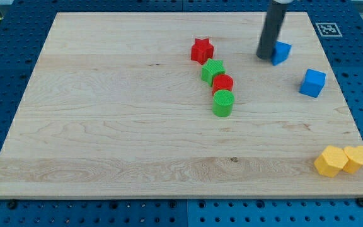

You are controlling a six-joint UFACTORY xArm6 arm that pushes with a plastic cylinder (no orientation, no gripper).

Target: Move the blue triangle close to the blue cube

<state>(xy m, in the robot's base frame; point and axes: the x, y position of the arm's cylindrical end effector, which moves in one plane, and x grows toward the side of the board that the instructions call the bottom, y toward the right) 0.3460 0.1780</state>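
The blue triangle (282, 52) lies near the view's top right of the wooden board (118, 126). The blue cube (312, 82) sits below and to the right of it, a short gap apart. My tip (265, 57) stands right against the triangle's left side, touching or nearly touching it. The dark rod rises from there out of the view's top.
A red star (201, 50), a green block (212, 70), a red cylinder (223, 83) and a green cylinder (223, 103) form a slanting line at the board's middle. Two yellow blocks (341, 159) lie at the bottom right corner. A marker tag (326, 28) sits top right.
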